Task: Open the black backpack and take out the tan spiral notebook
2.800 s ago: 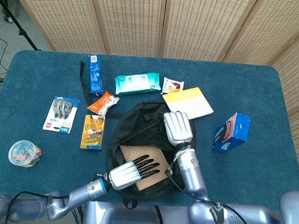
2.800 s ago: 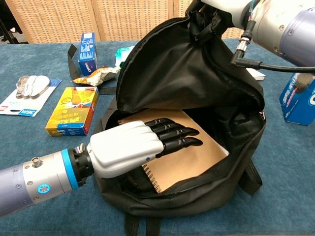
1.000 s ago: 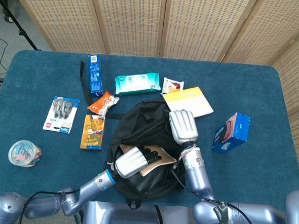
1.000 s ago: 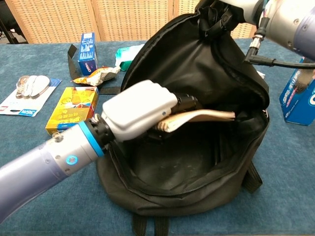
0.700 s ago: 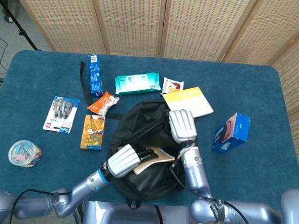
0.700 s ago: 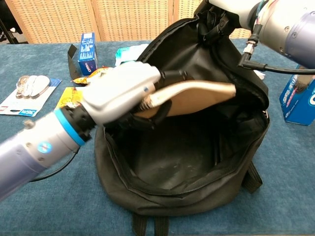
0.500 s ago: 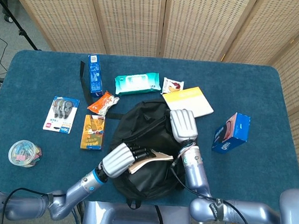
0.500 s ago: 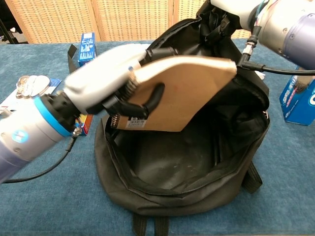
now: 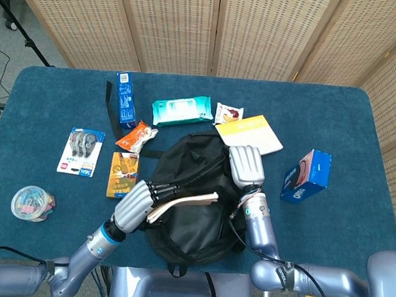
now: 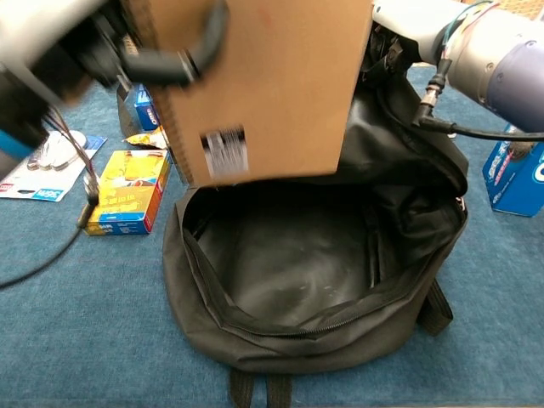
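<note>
Head view: left hand (image 9: pixel 135 204) holds notebook (image 9: pixel 184 202) edge-on, long axis pointing right.

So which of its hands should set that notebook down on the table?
Left, I'd say. The left hand already grips the tan spiral notebook, lifted clear above the black backpack. The right hand holds the backpack's flap up, so it is occupied.

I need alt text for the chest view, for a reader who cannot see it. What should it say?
The left robot hand holds the tan spiral notebook lifted above the open, empty-looking black backpack, while the right robot hand holds the backpack's flap up. An orange box and a blue box lie on the blue table.
</note>
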Motion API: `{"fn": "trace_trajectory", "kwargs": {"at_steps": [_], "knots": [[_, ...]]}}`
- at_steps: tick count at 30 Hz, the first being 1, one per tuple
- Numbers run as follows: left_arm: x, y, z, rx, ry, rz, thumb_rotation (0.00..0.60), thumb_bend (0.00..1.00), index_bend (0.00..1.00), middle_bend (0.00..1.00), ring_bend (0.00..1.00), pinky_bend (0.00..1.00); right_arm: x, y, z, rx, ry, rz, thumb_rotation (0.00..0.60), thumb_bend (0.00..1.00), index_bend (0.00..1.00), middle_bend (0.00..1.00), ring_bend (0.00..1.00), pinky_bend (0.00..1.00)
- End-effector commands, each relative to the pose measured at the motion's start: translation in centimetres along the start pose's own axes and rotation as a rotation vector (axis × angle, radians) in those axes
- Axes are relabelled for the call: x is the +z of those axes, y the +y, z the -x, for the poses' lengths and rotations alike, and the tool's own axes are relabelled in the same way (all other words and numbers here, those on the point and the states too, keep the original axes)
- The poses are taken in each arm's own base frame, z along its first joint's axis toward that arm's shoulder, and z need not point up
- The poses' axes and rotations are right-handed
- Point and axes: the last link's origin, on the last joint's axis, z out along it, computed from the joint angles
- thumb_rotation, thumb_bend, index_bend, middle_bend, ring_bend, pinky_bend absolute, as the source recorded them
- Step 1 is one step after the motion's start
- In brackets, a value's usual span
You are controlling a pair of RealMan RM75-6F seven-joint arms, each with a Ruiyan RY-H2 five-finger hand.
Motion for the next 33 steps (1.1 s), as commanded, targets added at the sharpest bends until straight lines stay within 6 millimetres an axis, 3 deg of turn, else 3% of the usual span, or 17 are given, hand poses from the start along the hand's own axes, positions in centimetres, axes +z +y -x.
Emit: {"fn": "trace_trajectory", "kwargs": {"at_steps": [1, 6, 8, 11, 14, 16, 17, 18, 20, 23, 25, 27, 30, 33], "knots": [[0.5, -0.2, -3.4, 0.058, 0.100, 0.001, 0.600, 0.71, 0.82, 0.55, 0.52, 0.63, -0.1, 0.0, 0.0, -0.001, -0.001, -0.002, 0.600, 0.70, 0.68, 0.69, 0.63, 0.54], [-0.2, -3.9, -7.3, 0.333, 0.168, -0.083, 0.600, 0.71, 0.82, 0.55, 0.52, 0.63, -0.3, 0.0, 0.0, -0.001, -0.004, -0.012, 0.600, 0.71, 0.68, 0.69, 0.63, 0.54], [-1.4, -7.0, -9.4, 0.517, 0.166, -0.158, 0.600, 0.71, 0.82, 0.55, 0.52, 0.63, -0.5, -0.1, -0.2, 0.000, -0.004, -0.020, 0.600, 0.71, 0.68, 0.69, 0.63, 0.54], [-2.7, -10.0, -10.7, 0.666, 0.150, -0.225, 0.600, 0.71, 0.82, 0.55, 0.52, 0.63, -0.6, -0.1, -0.2, -0.001, -0.007, -0.026, 0.600, 0.71, 0.68, 0.69, 0.63, 0.54], [-4.7, -14.3, -11.1, 0.784, 0.096, -0.427, 0.600, 0.69, 0.82, 0.54, 0.51, 0.63, -0.7, -0.2, -0.1, -0.002, -0.013, -0.033, 0.600, 0.71, 0.68, 0.69, 0.63, 0.54], [-5.7, -16.5, -10.3, 0.747, 0.031, -0.593, 0.600, 0.63, 0.78, 0.45, 0.43, 0.61, -0.8, -0.3, 0.1, -0.007, -0.015, -0.037, 0.600, 0.71, 0.68, 0.69, 0.63, 0.54], [-6.1, -17.3, -9.8, 0.712, -0.025, -0.658, 0.600, 0.55, 0.67, 0.31, 0.30, 0.54, -0.9, -0.3, 0.2, -0.011, -0.018, -0.040, 0.600, 0.71, 0.68, 0.69, 0.63, 0.54], [-6.1, -17.5, -9.6, 0.687, -0.051, -0.689, 0.600, 0.48, 0.56, 0.21, 0.20, 0.46, -0.9, -0.3, 0.2, -0.013, -0.019, -0.042, 0.600, 0.71, 0.68, 0.69, 0.63, 0.54], [-6.1, -17.6, -9.2, 0.609, -0.076, -0.733, 0.600, 0.23, 0.22, 0.01, 0.01, 0.22, -1.1, -0.4, 0.2, -0.020, -0.024, -0.058, 0.600, 0.72, 0.68, 0.69, 0.63, 0.54], [-5.7, -16.0, -9.6, 0.478, -0.048, -0.726, 0.600, 0.02, 0.01, 0.00, 0.00, 0.08, -1.8, -0.5, 0.1, -0.031, -0.050, -0.126, 0.600, 0.68, 0.67, 0.65, 0.60, 0.54], [-5.6, -14.3, -10.3, 0.370, -0.025, -0.694, 0.600, 0.00, 0.00, 0.00, 0.00, 0.06, -2.7, -0.1, -0.2, -0.076, -0.074, -0.211, 0.600, 0.54, 0.60, 0.52, 0.48, 0.51], [-5.7, -12.9, -11.1, 0.312, -0.016, -0.670, 0.600, 0.00, 0.00, 0.00, 0.00, 0.03, -3.7, 0.4, -0.4, -0.107, -0.099, -0.268, 0.600, 0.33, 0.46, 0.33, 0.27, 0.39], [-6.0, -10.9, -12.7, 0.258, -0.004, -0.639, 0.600, 0.00, 0.00, 0.00, 0.00, 0.00, -5.1, 2.2, -1.2, -0.236, -0.122, -0.343, 0.600, 0.10, 0.32, 0.12, 0.06, 0.21], [-6.5, -9.5, -14.0, 0.240, 0.024, -0.605, 0.600, 0.00, 0.00, 0.00, 0.00, 0.00, -5.9, 4.1, -2.5, -0.411, -0.090, -0.417, 0.600, 0.00, 0.24, 0.01, 0.00, 0.12]]}}
